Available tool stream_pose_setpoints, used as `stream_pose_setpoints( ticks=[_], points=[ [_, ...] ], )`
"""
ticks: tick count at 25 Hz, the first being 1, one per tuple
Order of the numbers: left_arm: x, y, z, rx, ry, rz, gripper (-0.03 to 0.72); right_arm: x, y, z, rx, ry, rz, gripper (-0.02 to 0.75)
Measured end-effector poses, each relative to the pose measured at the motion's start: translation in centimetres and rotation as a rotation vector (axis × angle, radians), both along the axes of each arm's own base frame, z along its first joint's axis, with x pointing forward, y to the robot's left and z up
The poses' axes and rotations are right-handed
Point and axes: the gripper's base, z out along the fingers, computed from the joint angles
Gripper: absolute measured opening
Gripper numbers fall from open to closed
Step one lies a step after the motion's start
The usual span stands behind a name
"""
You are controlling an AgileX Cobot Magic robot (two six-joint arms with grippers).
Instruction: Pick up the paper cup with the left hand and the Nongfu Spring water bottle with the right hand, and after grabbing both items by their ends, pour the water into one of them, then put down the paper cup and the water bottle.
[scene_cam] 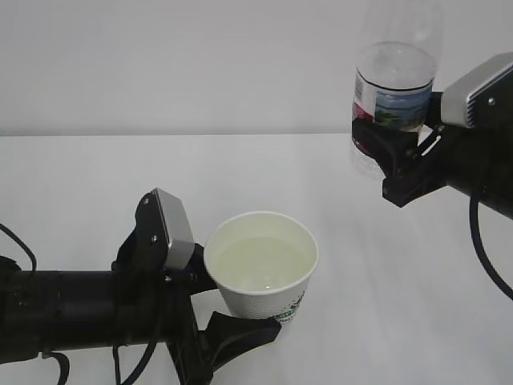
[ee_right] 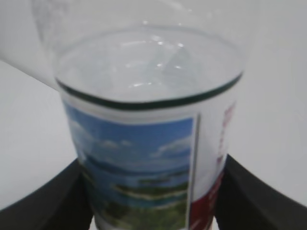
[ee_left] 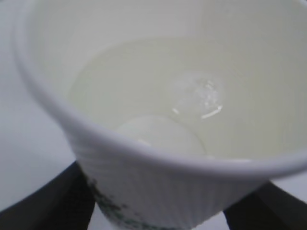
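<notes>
White table (scene_cam: 385,265) – plain, matte – cup, bottle both held above it

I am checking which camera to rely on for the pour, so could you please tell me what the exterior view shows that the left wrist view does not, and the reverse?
Only the exterior view shows the Nongfu Spring water bottle held upright in the right hand, raised off to the right of the cup, and the left hand as a whole on its arm.

Only the left wrist view shows close detail inside the cup: bubbles and glints on the water, and the ribbed outer wall.

Both show the paper cup, gripped by the left hand, with water in it.
</notes>
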Motion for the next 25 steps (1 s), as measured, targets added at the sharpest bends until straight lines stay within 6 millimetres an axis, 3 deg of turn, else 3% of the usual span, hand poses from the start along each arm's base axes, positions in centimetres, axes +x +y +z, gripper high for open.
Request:
stream_pose_setpoints(
  ticks=[12,25],
  points=[
    [0.0,0.0,-0.1,0.011,0.002,0.003,0.552,-0.1,-0.4,-0.7,0.037,0.086,-0.047,0.503],
    [0.0,0.1,-0.1,0.013,0.003,0.003,0.552,-2.2,-2.2,-3.3,0.133,0.171,-0.191,0.503]
  ],
)
